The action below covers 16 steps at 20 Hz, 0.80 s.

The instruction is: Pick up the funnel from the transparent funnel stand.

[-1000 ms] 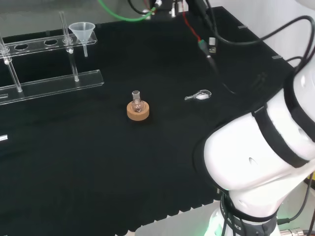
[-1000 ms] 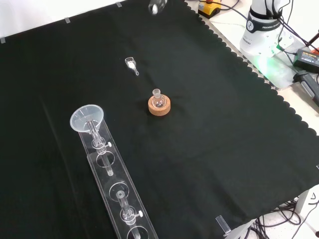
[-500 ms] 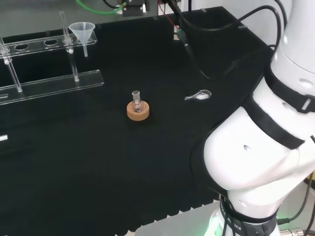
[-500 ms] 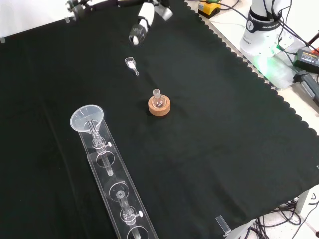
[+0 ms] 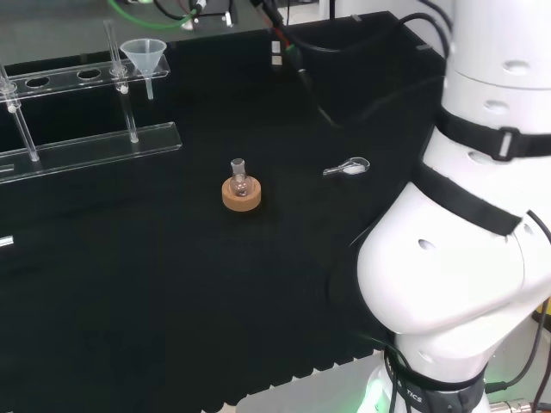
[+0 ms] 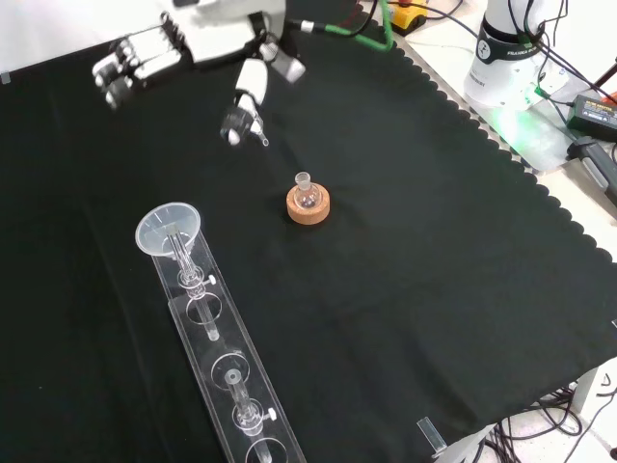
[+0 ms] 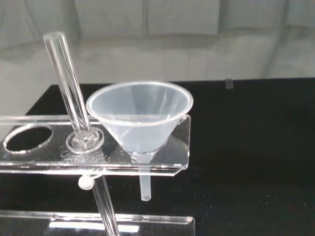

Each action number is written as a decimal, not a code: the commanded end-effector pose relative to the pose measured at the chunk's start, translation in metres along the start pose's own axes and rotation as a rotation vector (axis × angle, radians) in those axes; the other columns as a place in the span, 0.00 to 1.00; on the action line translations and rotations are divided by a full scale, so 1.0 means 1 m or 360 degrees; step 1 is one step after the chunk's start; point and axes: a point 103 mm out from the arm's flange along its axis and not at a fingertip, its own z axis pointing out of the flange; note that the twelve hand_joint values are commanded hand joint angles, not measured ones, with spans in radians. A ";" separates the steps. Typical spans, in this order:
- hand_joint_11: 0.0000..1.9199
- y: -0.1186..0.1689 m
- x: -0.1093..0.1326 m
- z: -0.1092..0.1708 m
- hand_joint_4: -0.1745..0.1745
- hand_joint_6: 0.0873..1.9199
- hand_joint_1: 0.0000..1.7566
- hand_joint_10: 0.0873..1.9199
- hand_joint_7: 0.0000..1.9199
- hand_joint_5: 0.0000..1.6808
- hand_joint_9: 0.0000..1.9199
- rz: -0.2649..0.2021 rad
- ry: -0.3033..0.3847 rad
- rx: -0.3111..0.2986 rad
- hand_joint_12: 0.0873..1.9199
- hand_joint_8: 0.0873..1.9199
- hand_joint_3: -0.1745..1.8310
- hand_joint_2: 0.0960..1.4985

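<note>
Funnel [image 6: 168, 230]: clear plastic, seated upright in the end hole of the transparent funnel stand [image 6: 224, 369], its cone resting on the upper shelf and its stem hanging down through the hole; in the wrist view the funnel [image 7: 140, 116] sits just beside a clear upright rod [image 7: 68, 95] that passes through the same shelf
Funnel in head view: at the far left of the cloth, on the right-hand end of the stand [image 5: 86, 151], funnel [image 5: 144, 53] untouched
Hand [image 6: 204, 26]: above the cloth at the top of the front view, well apart from the funnel; fingers [image 6: 135, 60] stretched out straight toward that view's left, thumb [image 6: 242, 102] pointing down toward the cloth, nothing held
Flask [image 6: 306, 193]: small round clear one with a short neck, standing upright in a cork ring [image 6: 308, 206] near the middle of the cloth, to the right of the hand and the stand's funnel end in the front view
Spoon [image 5: 348, 167]: small clear scoop lying flat on the cloth, to the right of the flask in the head view; in the front view mostly hidden under the thumb
Cloth [image 6: 405, 260]: black, scalloped along the edge nearest the arm's base
Arm [image 5: 469, 232]: white links with black bands at the right of the head view
</note>
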 end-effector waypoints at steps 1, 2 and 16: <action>0.00 0.023 0.011 0.043 0.69 0.00 0.14 0.00 0.00 0.03 0.00 -0.0087 -0.0053 0.0192 0.45 0.00 0.13 0.50; 0.00 0.024 0.014 0.049 0.69 0.00 0.13 0.00 0.00 0.02 0.00 -0.0103 -0.0043 0.0206 0.44 0.00 0.13 0.50; 0.00 0.036 -0.001 0.094 0.69 0.00 0.12 0.00 0.00 0.01 0.00 -0.0005 -0.0085 0.0426 0.38 0.00 0.12 0.51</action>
